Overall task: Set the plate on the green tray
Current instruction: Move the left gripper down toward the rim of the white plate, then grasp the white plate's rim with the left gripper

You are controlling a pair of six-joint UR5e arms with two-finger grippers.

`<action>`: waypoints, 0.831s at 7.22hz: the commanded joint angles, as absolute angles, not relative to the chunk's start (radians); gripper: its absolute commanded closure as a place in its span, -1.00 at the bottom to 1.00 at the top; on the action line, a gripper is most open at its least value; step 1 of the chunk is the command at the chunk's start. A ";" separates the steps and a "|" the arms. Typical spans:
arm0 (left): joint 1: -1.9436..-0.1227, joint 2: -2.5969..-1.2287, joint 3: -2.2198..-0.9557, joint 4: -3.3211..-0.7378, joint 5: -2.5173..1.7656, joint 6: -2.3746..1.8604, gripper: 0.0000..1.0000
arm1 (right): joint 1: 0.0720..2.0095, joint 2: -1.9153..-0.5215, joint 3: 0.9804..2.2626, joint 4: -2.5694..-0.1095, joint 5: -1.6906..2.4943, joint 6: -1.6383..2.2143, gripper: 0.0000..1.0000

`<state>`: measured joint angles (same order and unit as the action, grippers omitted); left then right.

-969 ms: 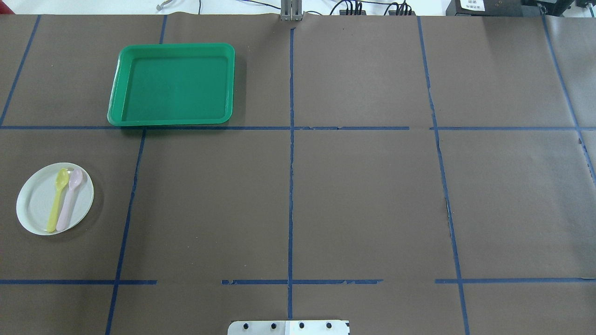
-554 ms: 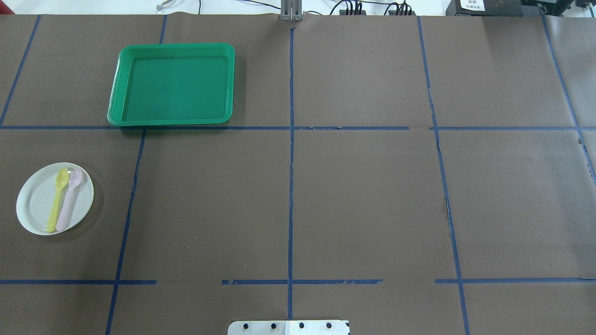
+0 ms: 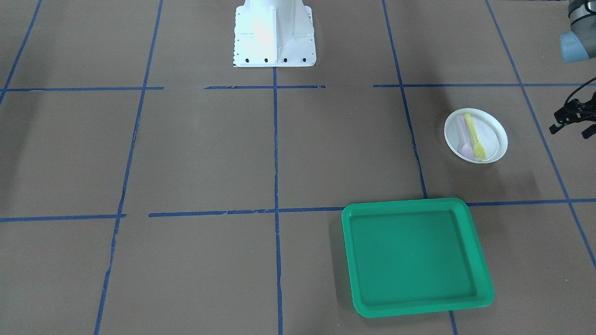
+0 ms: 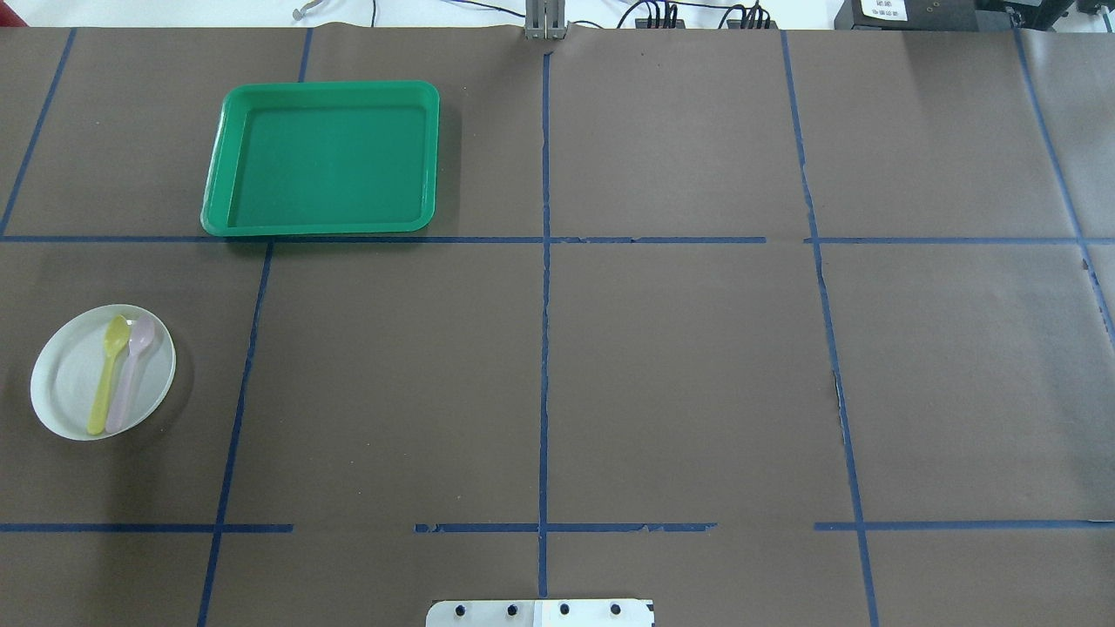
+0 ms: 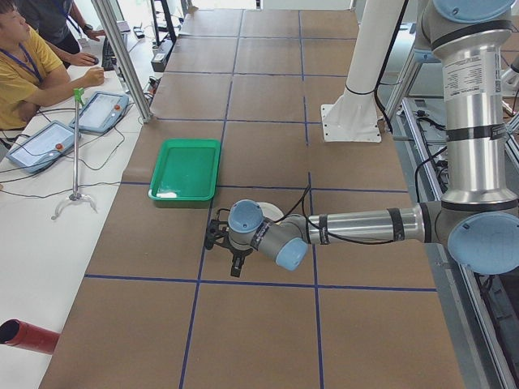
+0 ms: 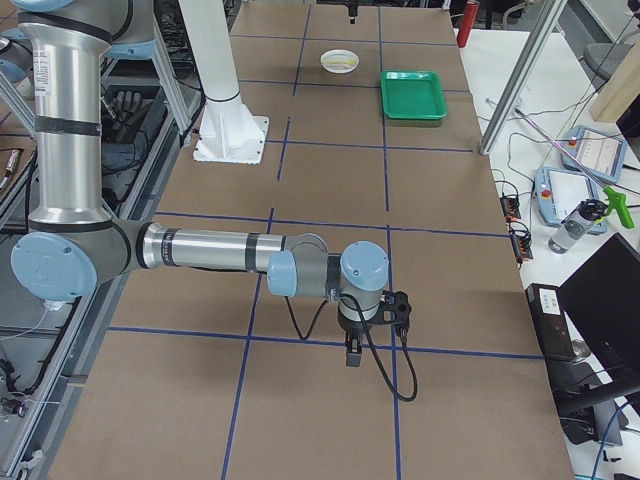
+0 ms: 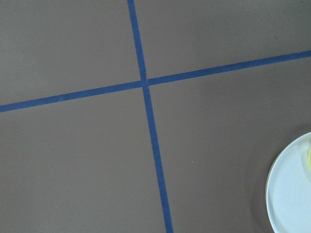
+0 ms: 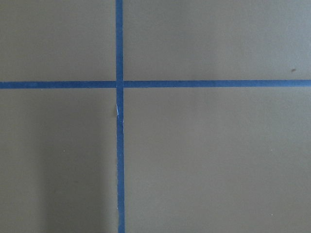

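Observation:
The small white plate (image 4: 71, 383) lies at the table's left side and carries a yellow spoon (image 4: 105, 374) and a pink spoon (image 4: 131, 373). The green tray (image 4: 322, 158) sits empty, farther from me and to its right. In the front view the plate (image 3: 493, 139) is above the tray (image 3: 416, 257). My left gripper (image 3: 569, 131) hangs beside the plate, outboard of it, fingers apart and empty. The plate's rim (image 7: 291, 194) shows in the left wrist view. My right gripper (image 6: 375, 325) hovers over bare table far from both; it is open.
Brown paper with blue tape lines covers the table (image 4: 679, 366). The robot's white base (image 3: 274, 35) stands at the near middle edge. Operators with tablets (image 5: 40, 89) sit beyond the table's far edge.

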<state>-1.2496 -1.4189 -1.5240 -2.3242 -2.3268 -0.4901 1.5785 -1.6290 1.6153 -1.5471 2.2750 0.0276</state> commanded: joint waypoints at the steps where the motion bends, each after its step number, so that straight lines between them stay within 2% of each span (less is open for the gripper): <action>1: -1.088 -1.420 -1.499 -2.466 -2.217 -0.722 -1.00 | 1.578 -1.629 1.615 -1.546 2.276 0.028 -1.00; 5: -0.987 -1.431 -1.500 -2.467 -2.184 -0.790 -1.00 | 1.578 -1.629 1.615 -1.546 2.275 0.028 -1.00; 6: -0.974 -1.433 -1.500 -2.467 -2.184 -0.790 -0.94 | 1.578 -1.629 1.615 -1.546 2.276 0.028 -1.00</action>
<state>-0.9949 -1.4286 -1.5001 -2.4663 -2.1855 -0.7818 1.5785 -1.6291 1.6153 -1.5462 2.2753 0.0276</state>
